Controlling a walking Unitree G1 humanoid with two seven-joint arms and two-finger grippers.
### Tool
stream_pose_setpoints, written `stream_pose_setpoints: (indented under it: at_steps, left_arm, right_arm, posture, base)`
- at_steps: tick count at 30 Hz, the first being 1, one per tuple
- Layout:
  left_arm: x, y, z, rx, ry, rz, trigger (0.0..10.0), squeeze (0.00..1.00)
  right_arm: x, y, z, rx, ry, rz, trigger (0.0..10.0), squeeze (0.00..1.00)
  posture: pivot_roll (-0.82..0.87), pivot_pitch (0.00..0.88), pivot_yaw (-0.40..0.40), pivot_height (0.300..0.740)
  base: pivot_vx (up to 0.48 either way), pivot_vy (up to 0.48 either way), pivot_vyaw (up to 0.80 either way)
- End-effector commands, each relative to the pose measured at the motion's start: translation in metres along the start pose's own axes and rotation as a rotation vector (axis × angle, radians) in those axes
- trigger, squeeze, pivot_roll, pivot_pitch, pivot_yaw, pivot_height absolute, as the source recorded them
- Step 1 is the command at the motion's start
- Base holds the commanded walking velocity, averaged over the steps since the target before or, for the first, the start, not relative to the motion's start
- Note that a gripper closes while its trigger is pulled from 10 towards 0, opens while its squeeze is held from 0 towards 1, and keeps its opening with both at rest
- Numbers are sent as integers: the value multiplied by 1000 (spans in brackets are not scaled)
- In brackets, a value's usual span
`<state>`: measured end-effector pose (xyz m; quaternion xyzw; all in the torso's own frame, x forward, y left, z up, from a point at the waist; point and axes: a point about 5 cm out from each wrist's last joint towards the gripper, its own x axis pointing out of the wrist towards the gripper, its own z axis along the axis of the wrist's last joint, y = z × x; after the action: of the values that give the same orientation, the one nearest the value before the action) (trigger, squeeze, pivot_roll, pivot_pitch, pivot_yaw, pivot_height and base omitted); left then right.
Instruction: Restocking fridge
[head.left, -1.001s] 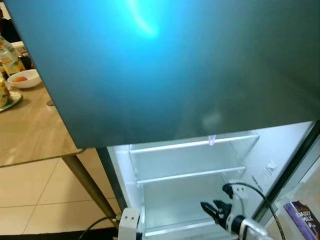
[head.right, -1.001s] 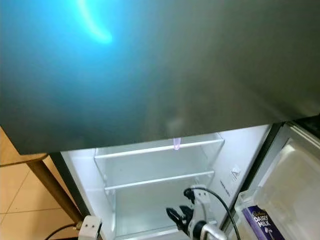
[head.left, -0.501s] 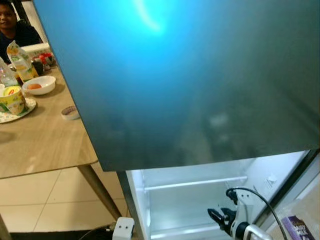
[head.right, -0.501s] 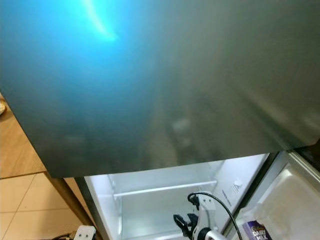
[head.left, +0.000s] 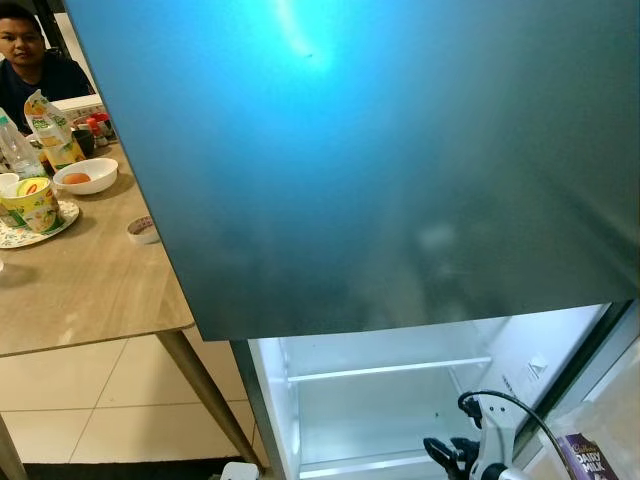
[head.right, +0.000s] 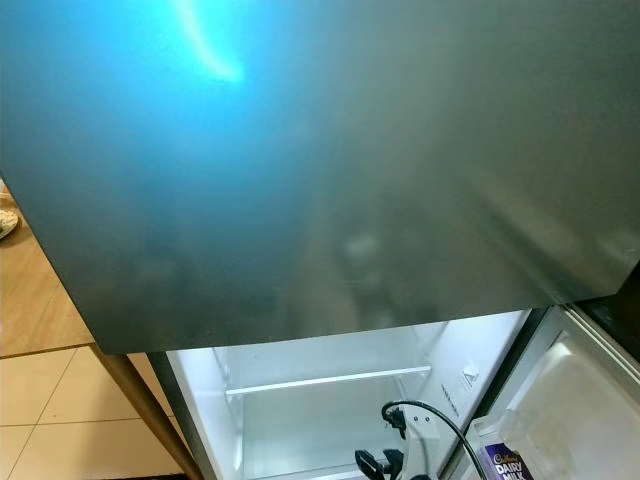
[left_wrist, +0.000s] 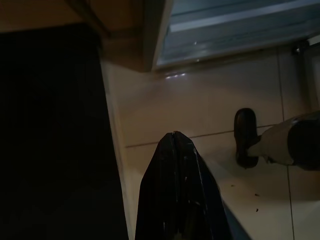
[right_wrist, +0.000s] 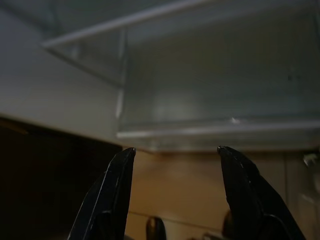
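- Right gripper sits low in front of the open fridge, fingers spread wide with nothing between them, facing the bare shelves.
- Left gripper hangs idle over the tiled floor, its fingers pressed together and empty.
- Stock for the fridge is elsewhere: a purple chocolate carton stands in the open door's bin at the robot's right, and more food sits on the wooden table to the left (a juice pack, a bowl, a cup on a plate), where a person is seated.
- Judging by looks, the carton should be light and fairly stiff but crushable, with glossy, slightly slippery sides; a hold across its two broad faces near the middle seems safest.
- The juice pack would likely be soft and heavier with liquid, so a gentle squeeze at mid-height suits it.
- The closed upper door looms overhead, so reaching for the shelves means staying low.
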<state>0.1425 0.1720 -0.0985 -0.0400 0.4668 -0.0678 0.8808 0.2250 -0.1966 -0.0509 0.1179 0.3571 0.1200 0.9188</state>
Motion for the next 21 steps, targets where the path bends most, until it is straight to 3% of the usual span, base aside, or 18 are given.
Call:
stream_pose_setpoints:
  at_steps: [1, 8, 14, 21]
  left_arm:
    - [-4, 9, -8, -2, 37, 30, 10000, 0]
    - [-5, 14, -14, 66, 104, 94, 10000, 0]
    - [-5, 16, -16, 86, 131, 117, 10000, 0]
    - [-6, 17, -18, 86, 153, 136, 10000, 0]
  right_arm:
    - [-4, -3, -13, -49, 64, -33, 10000, 0]
    - [-16, -15, -41, -100, 176, -176, 10000, 0]
    - [-31, -28, -62, -1, 223, -312, 10000, 0]
    - [-44, -42, -72, -8, 266, -404, 10000, 0]
  posture:
    - [-91, 0, 22, 740]
    - [-92, 0, 22, 740]
    - [-93, 0, 15, 740]
    - [-100, 0, 12, 740]
  base:
    - [0, 0, 0]
    - [0, 0, 0]
    - [0, 0, 0]
    - [0, 0, 0]
